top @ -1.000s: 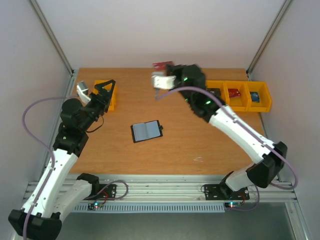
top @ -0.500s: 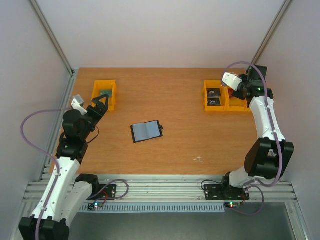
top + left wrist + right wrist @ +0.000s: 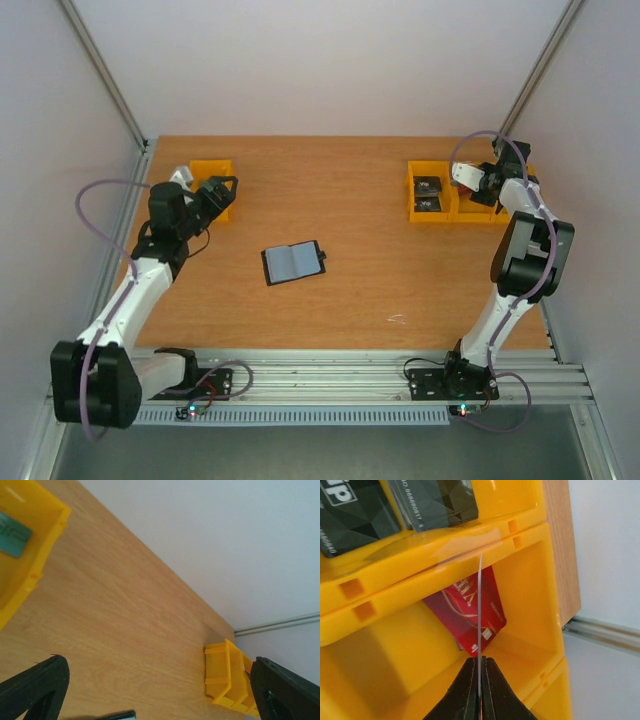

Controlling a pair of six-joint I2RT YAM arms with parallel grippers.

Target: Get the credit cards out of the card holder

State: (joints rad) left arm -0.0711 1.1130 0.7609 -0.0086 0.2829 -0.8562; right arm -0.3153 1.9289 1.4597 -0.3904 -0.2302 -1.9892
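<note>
Here the right gripper pinches a thin card edge-on over a yellow bin, left gripper spread wide

1. The left arm leans forward along the left side with its elbow bent. Its claw is spread wide, with nothing between the fingers.
2. The right arm is folded steeply at the far right. Its claw is pinched tight on a credit card held edge-on.
</note>
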